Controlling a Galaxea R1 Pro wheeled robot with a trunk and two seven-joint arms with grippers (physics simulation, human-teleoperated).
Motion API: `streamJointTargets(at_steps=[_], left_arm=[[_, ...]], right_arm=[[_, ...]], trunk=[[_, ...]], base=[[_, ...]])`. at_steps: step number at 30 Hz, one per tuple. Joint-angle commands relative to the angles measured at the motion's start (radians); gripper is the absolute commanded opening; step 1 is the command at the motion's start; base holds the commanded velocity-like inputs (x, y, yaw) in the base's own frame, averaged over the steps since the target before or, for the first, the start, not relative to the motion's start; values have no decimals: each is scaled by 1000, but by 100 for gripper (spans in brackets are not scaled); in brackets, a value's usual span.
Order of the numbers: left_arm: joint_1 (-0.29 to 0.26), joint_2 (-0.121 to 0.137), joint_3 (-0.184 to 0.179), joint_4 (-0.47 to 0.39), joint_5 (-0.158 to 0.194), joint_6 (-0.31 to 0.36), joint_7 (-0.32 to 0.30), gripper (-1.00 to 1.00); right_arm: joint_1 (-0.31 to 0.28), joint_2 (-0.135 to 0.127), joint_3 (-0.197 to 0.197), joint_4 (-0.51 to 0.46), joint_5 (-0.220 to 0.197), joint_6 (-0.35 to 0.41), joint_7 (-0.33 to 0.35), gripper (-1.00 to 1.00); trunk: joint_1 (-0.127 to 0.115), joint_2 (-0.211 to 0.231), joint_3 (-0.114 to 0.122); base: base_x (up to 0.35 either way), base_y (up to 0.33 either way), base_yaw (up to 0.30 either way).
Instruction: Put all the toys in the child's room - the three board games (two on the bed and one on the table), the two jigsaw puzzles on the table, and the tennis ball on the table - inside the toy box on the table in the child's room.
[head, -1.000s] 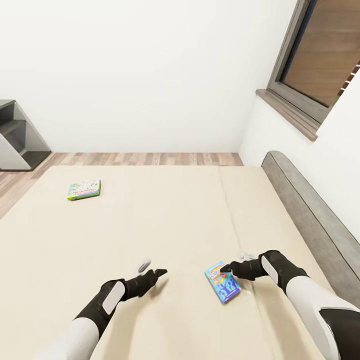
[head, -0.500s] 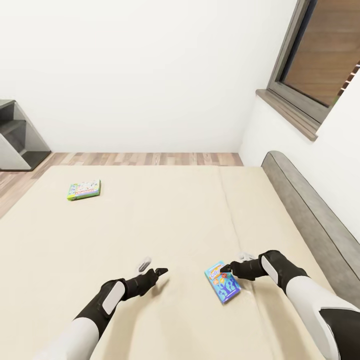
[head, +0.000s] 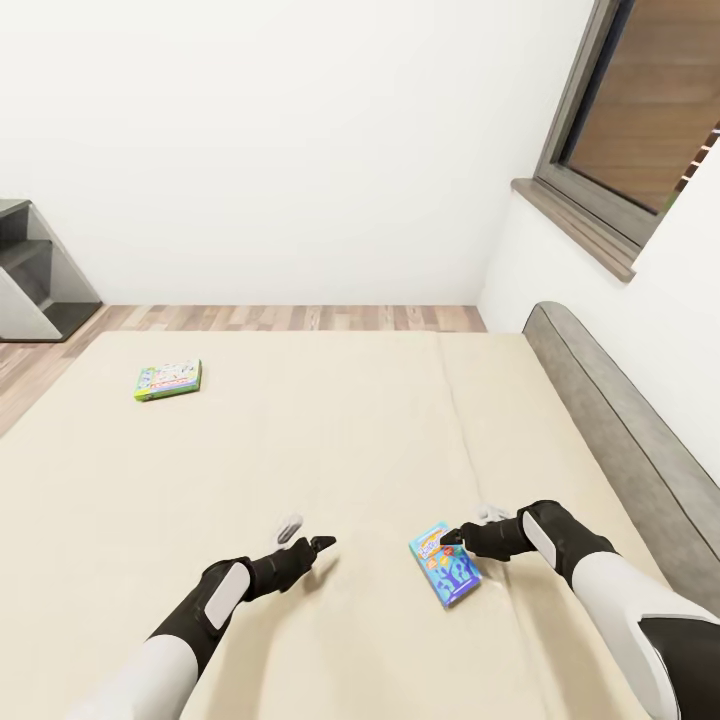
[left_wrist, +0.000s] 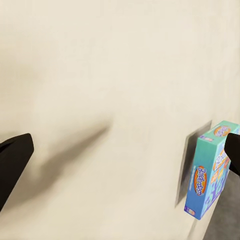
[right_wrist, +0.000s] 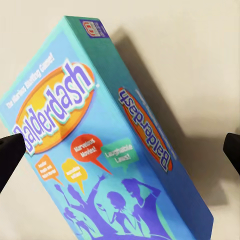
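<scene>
Two board games lie on the bed (head: 330, 420): a blue box (head: 445, 563) near right, a green-edged box (head: 169, 379) far left. Right gripper (head: 468, 530) spread around the blue box; left gripper (head: 305, 535) spread, empty.

— What colours am I looking at on the near box?

— I see the blue game box (head: 445, 564) in teal and bright blue, with an orange oval carrying white-edged purple lettering, small red, yellow and green speech bubbles, and purple silhouette figures (right_wrist: 117, 205).

— And the far one?

— The other game box (head: 169, 379) has a lime-green edge and a pale, busy top. I see it on the cream mattress (head: 330, 430), which has a grey padded side (head: 620, 420).

— The surroundings?

— White walls, a brown plank floor (head: 300, 317), a dark grey window frame (head: 585, 150). My arms are white with black grippers.
</scene>
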Motion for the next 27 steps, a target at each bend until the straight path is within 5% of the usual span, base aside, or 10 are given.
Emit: streamJointTargets(at_steps=[1, 11, 27], left_arm=[[0, -1, 6, 0, -3, 6, 0, 100], [0, -3, 11, -5, 5, 12, 16, 100], [4, -7, 20, -14, 60, 17, 76, 100]], right_arm=[[0, -1, 4, -1, -8, 6, -3, 100], [12, 0, 1, -6, -8, 5, -1, 100], [41, -11, -2, -16, -78, 6, 0, 100]], trunk=[[0, 0, -1], [0, 0, -1], [0, 0, -1]], base=[[0, 0, 0], [0, 0, 0], [0, 0, 0]])
